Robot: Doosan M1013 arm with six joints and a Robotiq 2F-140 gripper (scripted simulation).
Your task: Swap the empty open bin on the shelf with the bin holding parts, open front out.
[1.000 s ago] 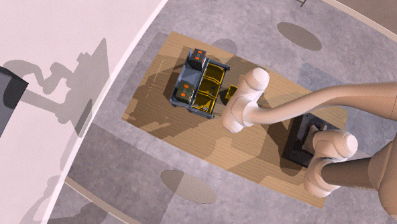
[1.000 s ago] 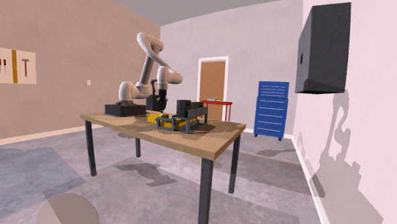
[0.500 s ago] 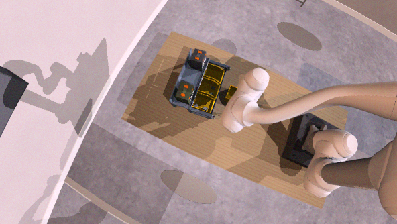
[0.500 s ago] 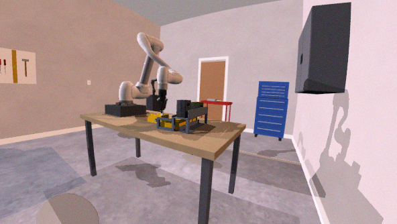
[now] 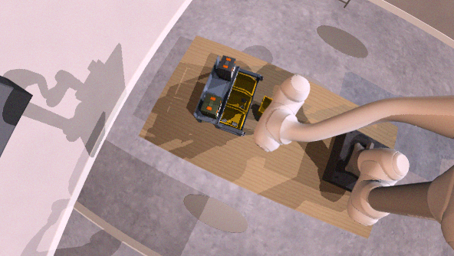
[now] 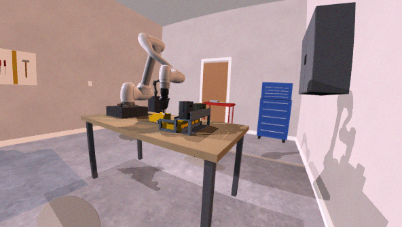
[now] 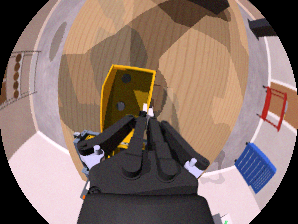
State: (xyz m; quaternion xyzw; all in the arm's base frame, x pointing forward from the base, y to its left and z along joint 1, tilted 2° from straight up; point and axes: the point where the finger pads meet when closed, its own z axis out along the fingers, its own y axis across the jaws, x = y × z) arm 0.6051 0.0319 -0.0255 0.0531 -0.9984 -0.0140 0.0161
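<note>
The jaws (image 5: 268, 111) (image 6: 164, 109) are pressed nearly together, with one side wall of a yellow open bin (image 5: 265, 104) (image 6: 159, 117) (image 7: 114, 95) pinched between the fingertips. Two dark round parts (image 7: 126, 78) are seen inside this bin. It is located on the surface (image 5: 245, 165) (image 6: 136, 126) (image 7: 195, 60), just beside the shelf; whether its underside makes full contact cannot be determined. The gripper is pointed downward, and the wrist of the white arm (image 5: 326, 126) (image 6: 147, 69) is positioned above it.

The grey-blue shelf (image 5: 240, 133) (image 6: 190, 128) is stood on the same surface. Three yellow bins (image 5: 238, 100) are carried side by side in its row; small dark parts are visible in the middle one and grey parts in one end one. A dark box (image 5: 226, 68) (image 6: 185, 109) and a dark green box (image 5: 211, 106) (image 6: 199, 106) are set apart on the upper board, with orange marks on both.

Farther out, the arm is mounted on a black base (image 5: 333, 174) (image 6: 112, 112) at the opposite end of the surface.
</note>
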